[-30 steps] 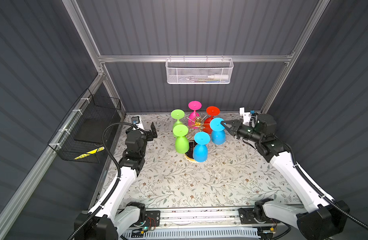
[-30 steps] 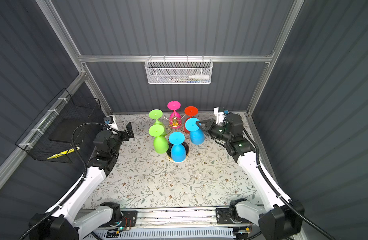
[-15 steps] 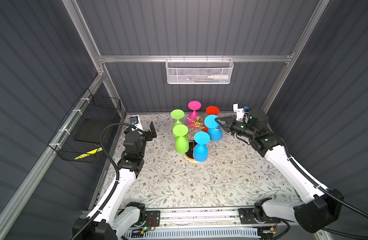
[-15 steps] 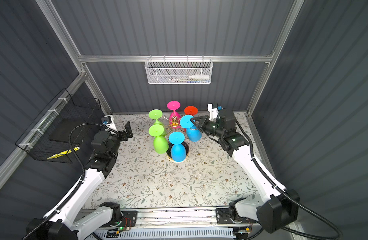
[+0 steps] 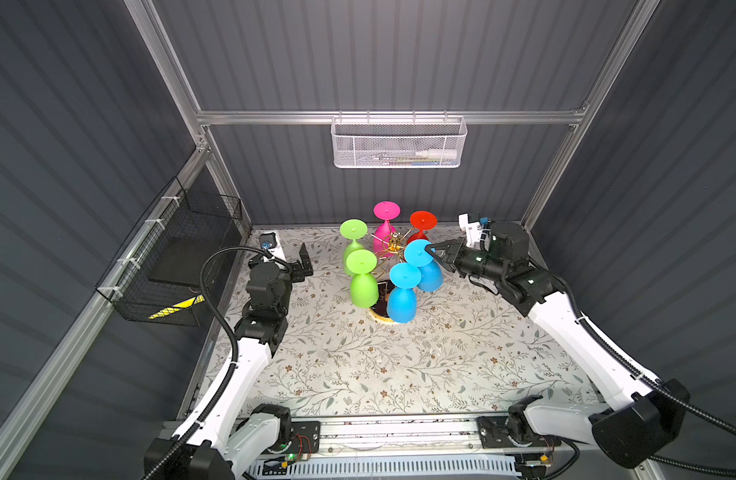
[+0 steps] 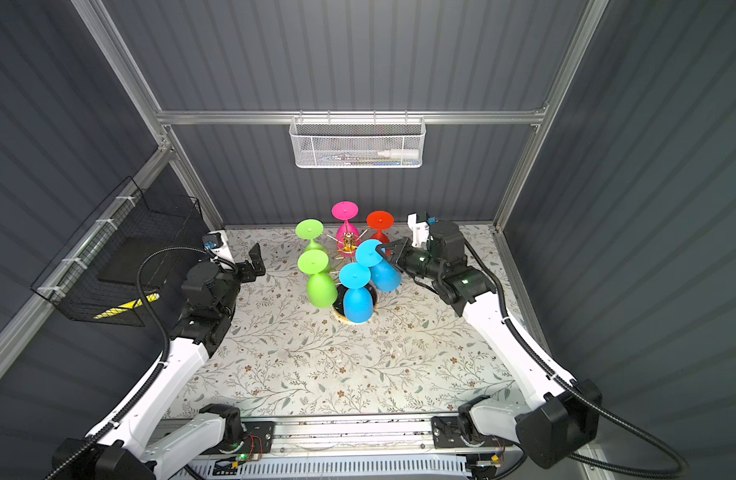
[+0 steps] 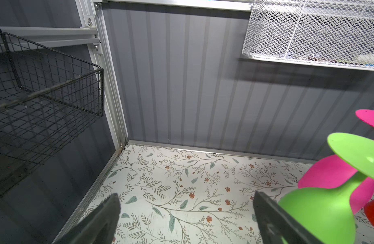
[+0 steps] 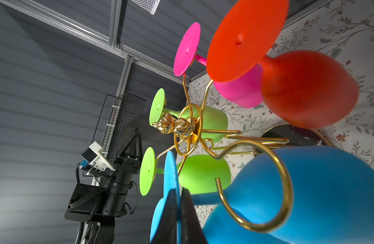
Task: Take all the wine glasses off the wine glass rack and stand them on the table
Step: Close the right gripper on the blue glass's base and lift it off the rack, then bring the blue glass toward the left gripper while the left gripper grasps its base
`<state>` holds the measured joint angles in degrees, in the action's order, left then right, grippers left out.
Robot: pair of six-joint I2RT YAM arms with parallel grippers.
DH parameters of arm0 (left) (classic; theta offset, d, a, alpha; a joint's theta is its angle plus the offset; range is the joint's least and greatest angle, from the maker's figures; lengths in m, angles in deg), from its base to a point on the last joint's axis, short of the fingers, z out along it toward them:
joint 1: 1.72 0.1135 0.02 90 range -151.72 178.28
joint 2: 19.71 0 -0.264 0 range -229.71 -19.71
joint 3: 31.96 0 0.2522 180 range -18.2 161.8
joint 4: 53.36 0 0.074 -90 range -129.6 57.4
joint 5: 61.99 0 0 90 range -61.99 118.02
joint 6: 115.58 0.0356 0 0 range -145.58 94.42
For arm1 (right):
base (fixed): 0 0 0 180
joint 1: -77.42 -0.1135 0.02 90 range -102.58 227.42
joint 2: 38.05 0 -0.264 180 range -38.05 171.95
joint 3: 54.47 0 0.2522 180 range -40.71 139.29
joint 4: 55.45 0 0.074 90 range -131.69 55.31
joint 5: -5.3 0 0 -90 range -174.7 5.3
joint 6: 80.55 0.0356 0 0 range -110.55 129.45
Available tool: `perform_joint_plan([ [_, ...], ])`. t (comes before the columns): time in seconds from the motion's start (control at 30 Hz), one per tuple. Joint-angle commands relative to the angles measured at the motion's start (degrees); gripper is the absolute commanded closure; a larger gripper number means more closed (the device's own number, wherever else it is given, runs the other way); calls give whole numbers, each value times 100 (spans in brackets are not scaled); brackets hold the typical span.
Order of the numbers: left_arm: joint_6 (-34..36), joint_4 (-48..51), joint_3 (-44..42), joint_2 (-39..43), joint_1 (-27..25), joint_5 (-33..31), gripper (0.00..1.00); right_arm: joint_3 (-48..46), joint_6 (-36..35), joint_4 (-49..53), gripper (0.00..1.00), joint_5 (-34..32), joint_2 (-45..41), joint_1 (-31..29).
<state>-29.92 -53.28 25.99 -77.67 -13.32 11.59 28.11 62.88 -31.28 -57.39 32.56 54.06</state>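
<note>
The gold wine glass rack (image 5: 393,243) (image 6: 348,245) (image 8: 182,126) stands at the back middle on its round black base (image 5: 377,312). My right gripper (image 5: 434,253) (image 6: 386,251) (image 8: 178,202) is shut on the rim of the foot of a blue wine glass (image 5: 430,276) (image 6: 385,274) (image 8: 319,190), which hangs tilted at the rack's right side. A gold ring arm (image 8: 285,190) curls in front of its bowl; I cannot tell if the stem sits inside it. My left gripper (image 5: 289,259) (image 7: 186,196) is open, left of the rack, holding nothing.
More glasses hang on the rack: two green (image 5: 363,286), a pink (image 5: 386,212), a red (image 5: 423,220) and a second blue (image 5: 401,301). A white mesh basket (image 5: 399,143) hangs on the back wall. A black wire basket (image 5: 179,257) is on the left wall.
My right gripper has moved left, toward the rack's centre, taking the blue glass's foot with it, so the glass tilts more. The left arm has barely shifted.
</note>
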Motion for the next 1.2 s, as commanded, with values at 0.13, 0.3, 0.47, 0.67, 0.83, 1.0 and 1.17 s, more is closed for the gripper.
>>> perform_joint_plan([
  [0.13, -75, 40, 6, 90, -18, 16, 0, -318, -241, 313, 100, -491, -609, -11],
  [0.3, -175, 73, 76, 126, -19, 86, 1, -465, -395, 637, 100, -663, -1091, 56],
  [0.47, -571, 698, 756, 22, -23, 1398, 11, -310, -944, 1314, 100, -1151, -1664, 320],
  [0.67, -1340, 1132, 2127, -806, -18, 4297, 23, 182, -1902, 1524, 100, -1455, -2044, 446],
  [0.83, -2038, 718, 3042, -1502, -34, 6429, 33, 750, -2746, 1407, 100, -1058, -1890, 438],
  [1.0, -2895, -155, 3416, -1970, -494, 7354, 35, 1412, -3251, 1514, 100, -429, -1449, 403],
  [1.17, -2711, -32, 3898, -2338, -1241, 7381, 34, 1794, -3422, 1402, 100, -117, -1083, 214],
])
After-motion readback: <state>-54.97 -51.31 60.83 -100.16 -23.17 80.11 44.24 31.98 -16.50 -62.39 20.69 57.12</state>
